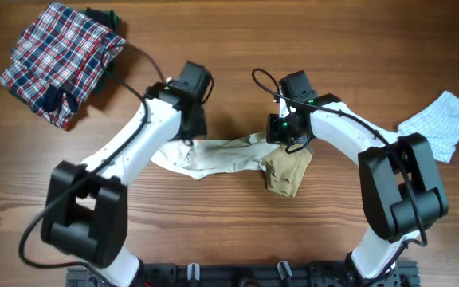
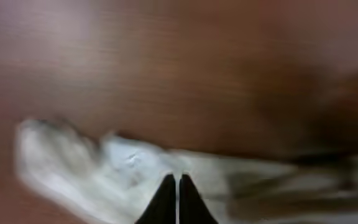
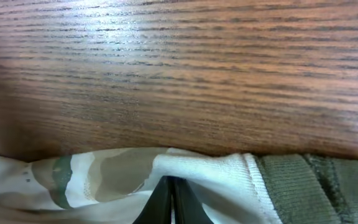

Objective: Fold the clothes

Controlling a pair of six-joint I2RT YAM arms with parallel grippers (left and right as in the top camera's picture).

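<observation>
Jaws on both arms are pressed together, each pinching an end of the cream top (image 1: pixel 221 155); from overhead it lies stretched mid-table between the left gripper (image 1: pixel 186 137) and right gripper (image 1: pixel 290 139), with a plaid shirt (image 1: pixel 58 60) far left and a striped shirt (image 1: pixel 445 123) far right, both well clear. The blurred left wrist view shows closed fingertips (image 2: pixel 160 205) on white cloth, and the right wrist view shows fingertips (image 3: pixel 157 208) nipping the edge beside the olive hem (image 3: pixel 303 186). The top looks light and limp and will likely sag, so hems and corners seem the best holds

Even light — left wrist blurred
</observation>
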